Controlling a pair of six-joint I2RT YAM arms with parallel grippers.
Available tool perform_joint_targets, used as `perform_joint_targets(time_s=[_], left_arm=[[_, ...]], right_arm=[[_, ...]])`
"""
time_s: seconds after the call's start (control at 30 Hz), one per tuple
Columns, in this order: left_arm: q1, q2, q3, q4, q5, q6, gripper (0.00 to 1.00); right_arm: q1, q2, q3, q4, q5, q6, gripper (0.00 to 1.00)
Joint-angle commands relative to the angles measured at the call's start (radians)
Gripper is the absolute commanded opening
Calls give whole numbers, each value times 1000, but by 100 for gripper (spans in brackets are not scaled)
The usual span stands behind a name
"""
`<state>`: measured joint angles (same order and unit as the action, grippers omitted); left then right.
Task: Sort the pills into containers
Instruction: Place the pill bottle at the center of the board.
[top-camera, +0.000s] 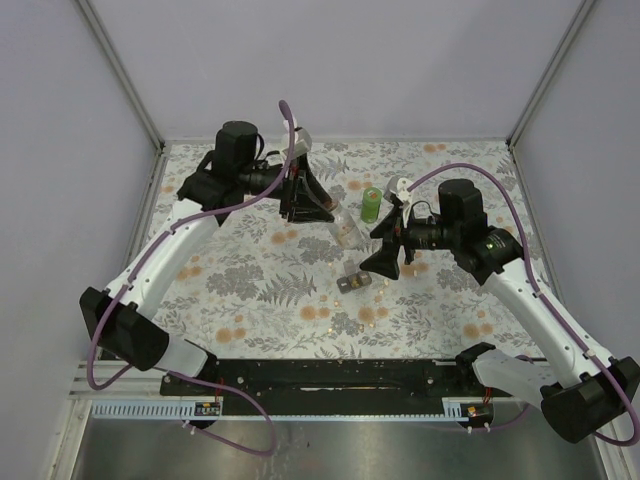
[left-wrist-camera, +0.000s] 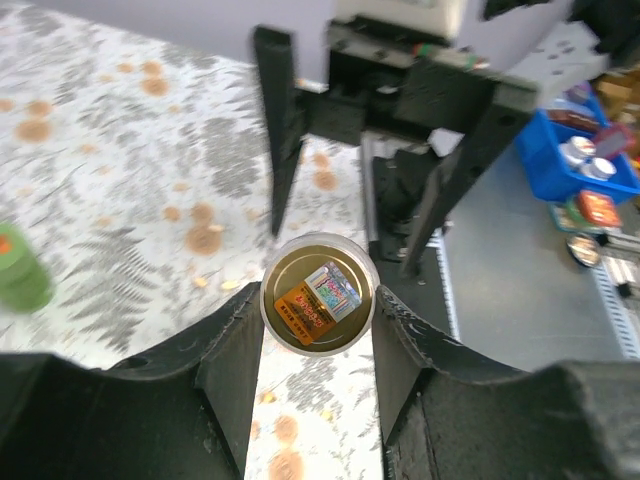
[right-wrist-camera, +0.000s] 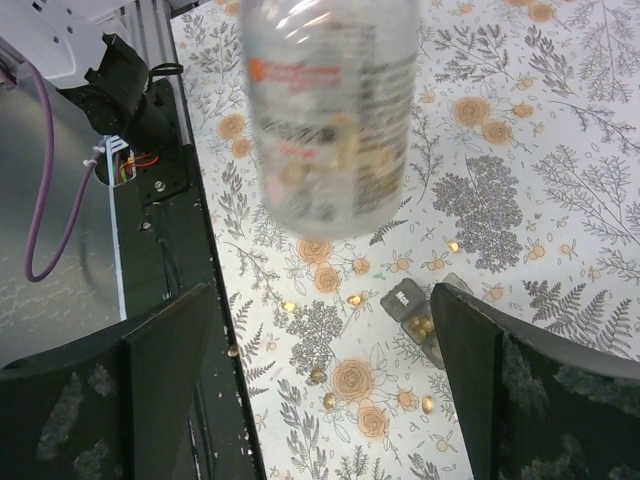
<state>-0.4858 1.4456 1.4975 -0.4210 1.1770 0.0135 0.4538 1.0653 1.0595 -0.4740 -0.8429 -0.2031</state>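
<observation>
Near the middle of the table (top-camera: 250, 300), a little towards the near edge, lies the pill box (top-camera: 353, 282). The right wrist view shows a compartment open with a few golden pills in it. More golden pills (right-wrist-camera: 352, 299) are loose on the flowered cloth around the box, some just beside it and some towards the near edge.

A little farther in, the right gripper (top-camera: 380, 250) hangs above the cloth with its claw spread wide. There's nothing between the fingers (right-wrist-camera: 170, 370), only cloth and pills below.

Just beyond it is the clear bottle (top-camera: 347, 232), up off the table and about midway between the side edges. The left gripper (left-wrist-camera: 318, 295) is pinching it. In the left wrist view both fingers press against its round end, and an orange label is stuck on it. From the right wrist the bottle is blurred, and I can't tell whether that end is mouth or base.

Farther back, towards the far edge, a green jar (top-camera: 372, 205) stands upright on the cloth, close to the bottle but not touching it.
</observation>
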Motion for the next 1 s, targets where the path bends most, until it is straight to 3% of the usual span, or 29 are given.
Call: perform_joint_targets(time_s=[0.0,0.2,0.33,0.53,0.97], left_arm=[[55,-37,35,-134,-178,198,0],[64,-41,-98,-4,-512,278,0],[76,28,-154,111,-597,286,0],[92,202,-137,278,-640,252,0],[93,524,67,341,-692,210,0]], right_arm=[[-9,-31,-3,-20,56,-53,99],[-9,-15,-1,-17,122,-70,99],[-9,-4,4,-8,143,-59,100],[-9,-4,-3,6,157,-52,99],[-9,-8,-20,26,148,-47,99]])
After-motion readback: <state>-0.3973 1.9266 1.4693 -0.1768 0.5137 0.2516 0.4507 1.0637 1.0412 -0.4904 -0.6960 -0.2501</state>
